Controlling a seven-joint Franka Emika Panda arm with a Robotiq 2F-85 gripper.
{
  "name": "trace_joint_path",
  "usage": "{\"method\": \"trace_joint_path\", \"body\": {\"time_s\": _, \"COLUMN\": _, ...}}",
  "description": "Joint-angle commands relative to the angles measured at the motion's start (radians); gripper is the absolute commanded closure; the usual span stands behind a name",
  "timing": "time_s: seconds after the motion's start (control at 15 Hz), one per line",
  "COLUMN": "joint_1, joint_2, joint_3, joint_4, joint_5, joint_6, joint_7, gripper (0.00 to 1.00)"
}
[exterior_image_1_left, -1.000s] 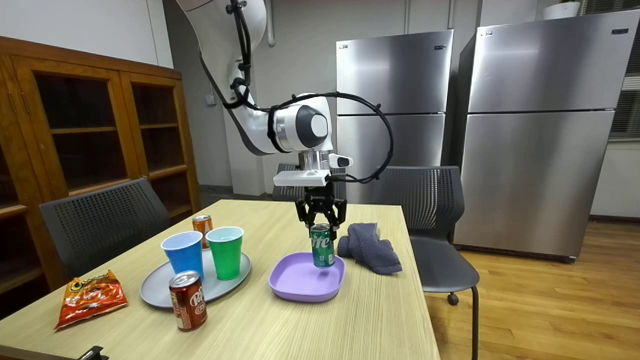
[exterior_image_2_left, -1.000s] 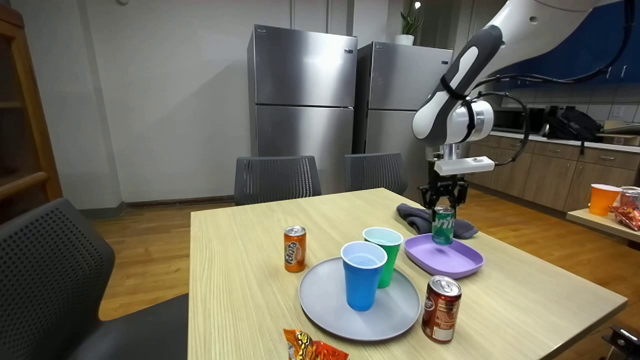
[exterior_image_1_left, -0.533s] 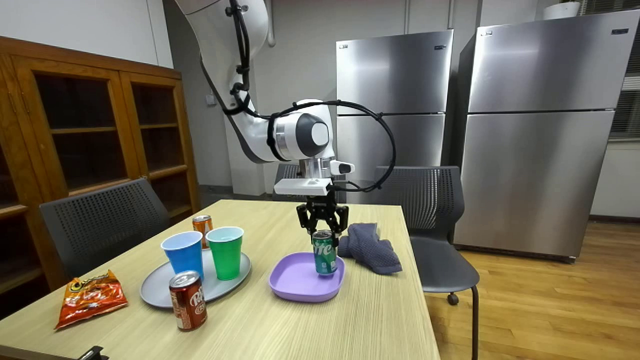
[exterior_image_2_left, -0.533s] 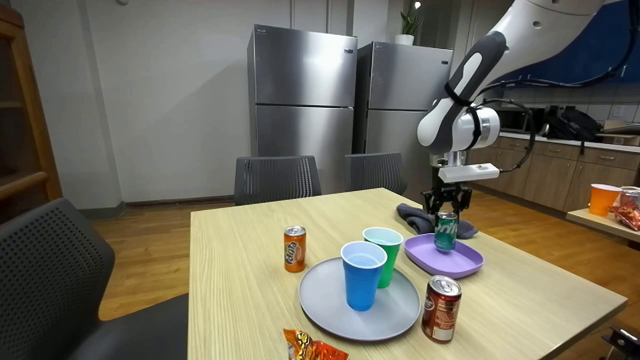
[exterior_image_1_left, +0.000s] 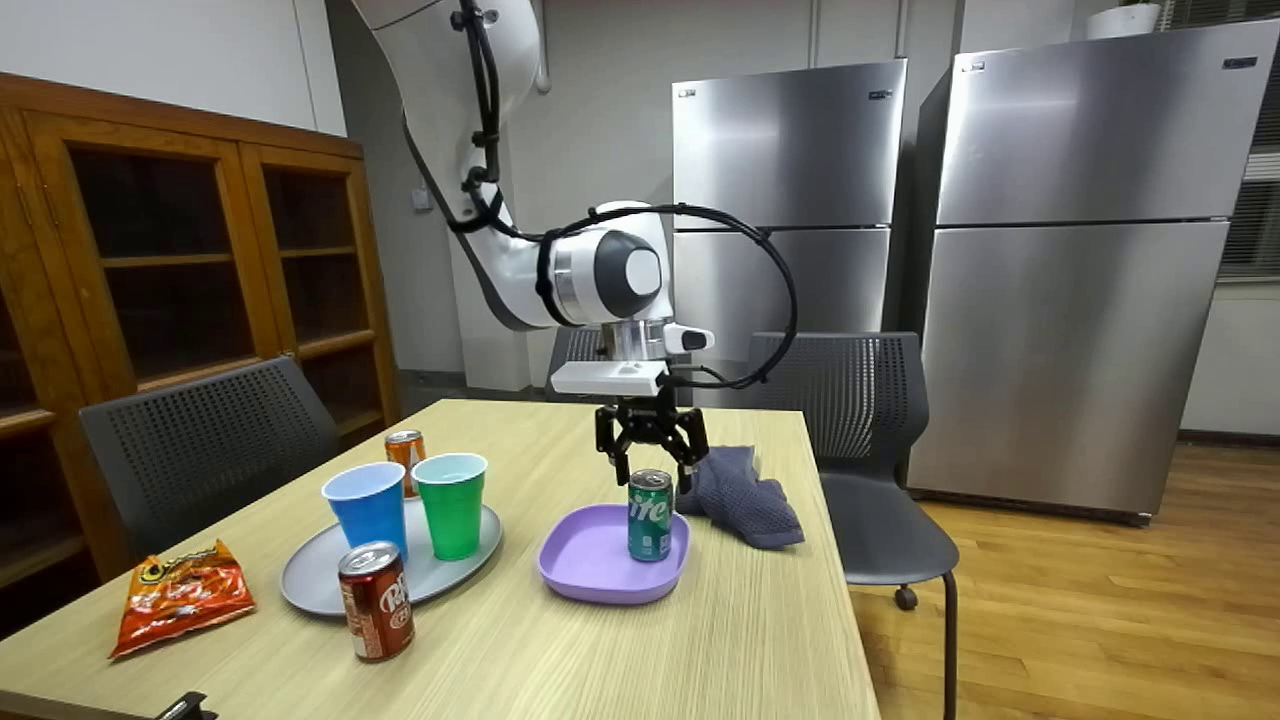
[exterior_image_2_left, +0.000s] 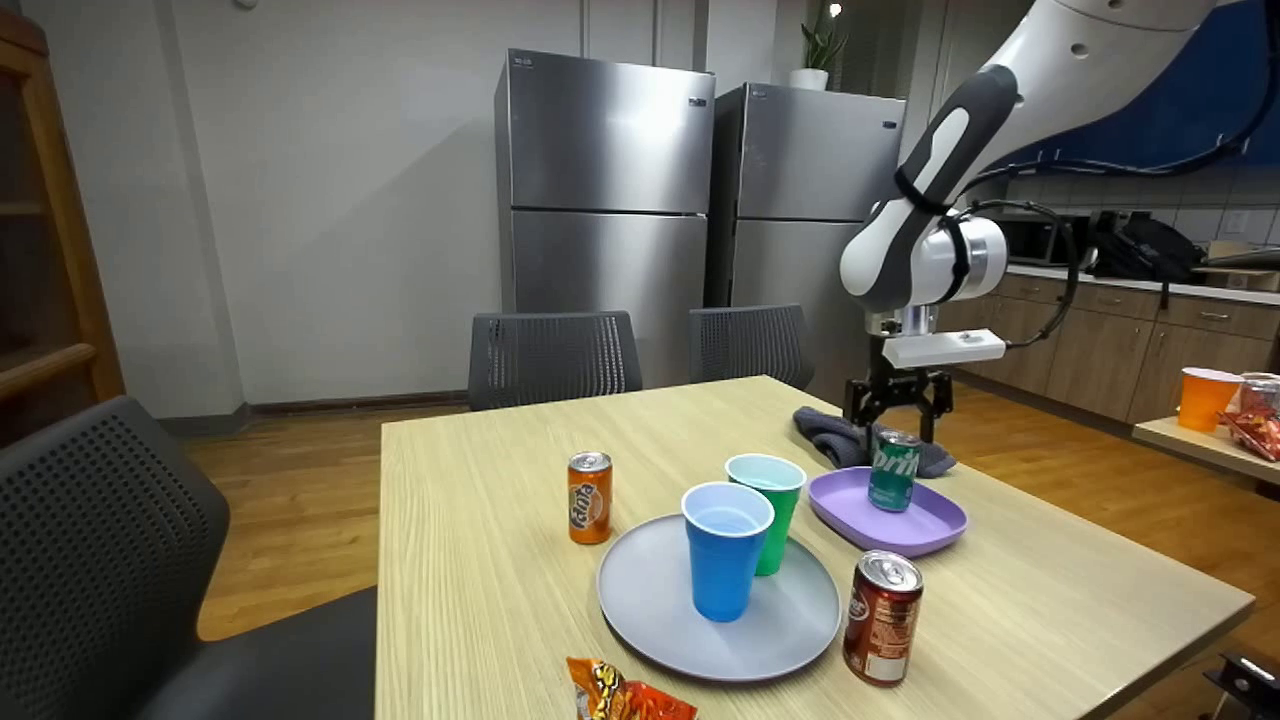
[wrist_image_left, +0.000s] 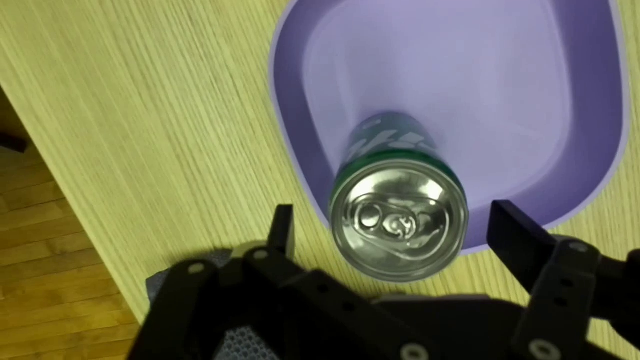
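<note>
the green can is stood in the purple tray, near the desk's edge by the towel, flanked but ungripped by the widely spread hand, and could be toppled if brushed by a finger during any sideways shift.

Cams: two wide, one close

In an exterior view, camera sits above table, facing fridges, cabinet at picture left; in an exterior view, similar height, facing wall, plate in foreground, arm at picture right; shared by both: table, fridges, plate, arm; wrist view looks steeply down, close over can and tray, fingers at bottom; both exterior views catch can and tray too.
</note>
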Motion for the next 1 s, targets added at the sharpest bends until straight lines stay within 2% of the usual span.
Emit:
{"method": "trace_joint_path", "body": {"time_s": 0.0, "joint_1": -0.008, "joint_2": -0.068, "joint_3": -0.002, "joint_4": -0.046, "joint_5": -0.008, "joint_6": -0.015, "joint_7": -0.010, "gripper": 0.00}}
{"method": "trace_joint_path", "body": {"time_s": 0.4, "joint_1": 0.004, "joint_2": -0.198, "joint_3": -0.011, "joint_4": -0.105, "joint_5": -0.038, "joint_6": -0.046, "joint_7": -0.029, "gripper": 0.00}}
{"method": "trace_joint_path", "body": {"time_s": 0.93, "joint_1": 0.007, "joint_2": -0.374, "joint_3": 0.052, "joint_4": -0.226, "joint_5": -0.043, "joint_6": -0.043, "joint_7": -0.170, "gripper": 0.00}}
